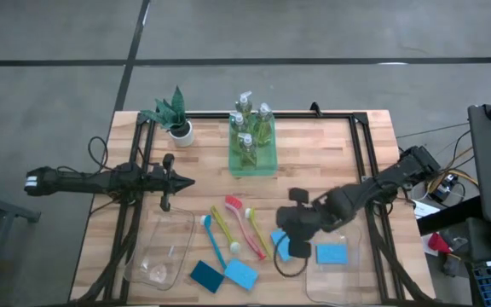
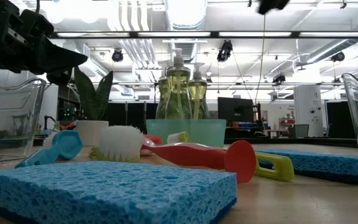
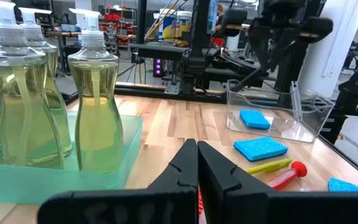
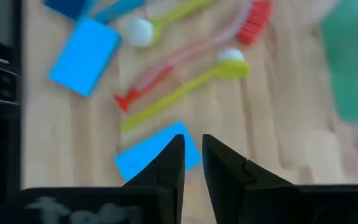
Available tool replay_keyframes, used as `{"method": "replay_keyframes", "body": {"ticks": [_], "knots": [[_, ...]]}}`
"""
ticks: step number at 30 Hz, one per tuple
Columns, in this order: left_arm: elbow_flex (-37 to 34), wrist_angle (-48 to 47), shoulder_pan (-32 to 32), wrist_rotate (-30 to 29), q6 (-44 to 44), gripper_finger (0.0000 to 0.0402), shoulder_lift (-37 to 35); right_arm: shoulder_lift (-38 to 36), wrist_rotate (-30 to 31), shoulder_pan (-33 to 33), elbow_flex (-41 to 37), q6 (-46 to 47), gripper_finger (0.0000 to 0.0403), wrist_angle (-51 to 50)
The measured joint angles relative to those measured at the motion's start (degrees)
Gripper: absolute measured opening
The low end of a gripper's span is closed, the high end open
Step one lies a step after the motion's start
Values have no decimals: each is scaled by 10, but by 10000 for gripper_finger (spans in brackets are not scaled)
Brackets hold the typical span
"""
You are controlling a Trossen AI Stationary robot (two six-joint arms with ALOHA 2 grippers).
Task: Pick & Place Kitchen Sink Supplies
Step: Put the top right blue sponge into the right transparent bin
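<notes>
Four soap bottles (image 1: 252, 132) stand in the green tray (image 1: 267, 166) at the far middle. Blue (image 1: 214, 241), yellow (image 1: 222, 226) and red (image 1: 245, 217) brushes lie flat mid-table. Sponges lie flat at the near edge: teal (image 1: 205, 275) and blue (image 1: 241, 274). Another blue sponge (image 1: 332, 253) lies in the right clear bin. My right gripper (image 1: 292, 226) hangs tilted down above the table beside a fourth sponge (image 4: 145, 158), its fingers a narrow gap apart with nothing between them. My left gripper (image 1: 177, 181) waits shut at the left, pointing level toward the right.
A plant in a white pot (image 1: 176, 119) stands at the far left of the tray. A clear bin (image 1: 160, 251) sits near left, and another (image 1: 348, 277) near right. Black frame rails (image 1: 361, 162) run along the table's sides. Bare wood lies between tray and brushes.
</notes>
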Motion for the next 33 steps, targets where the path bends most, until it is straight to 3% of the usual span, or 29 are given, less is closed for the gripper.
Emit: {"method": "replay_keyframes", "body": {"ticks": [6, 17, 23, 33], "knots": [[0, 0, 0, 0, 0, 0, 0, 24, -73, -47, -15, -45, 86, 53], [0, 0, 0, 0, 0, 0, 0, 136, -102, -80, -15, -140, 196, 61], [0, 0, 0, 0, 0, 0, 0, 196, -166, -79, -16, -172, 204, 52], [0, 0, 0, 0, 0, 0, 0, 257, -171, -79, -14, -214, 186, 44]]}}
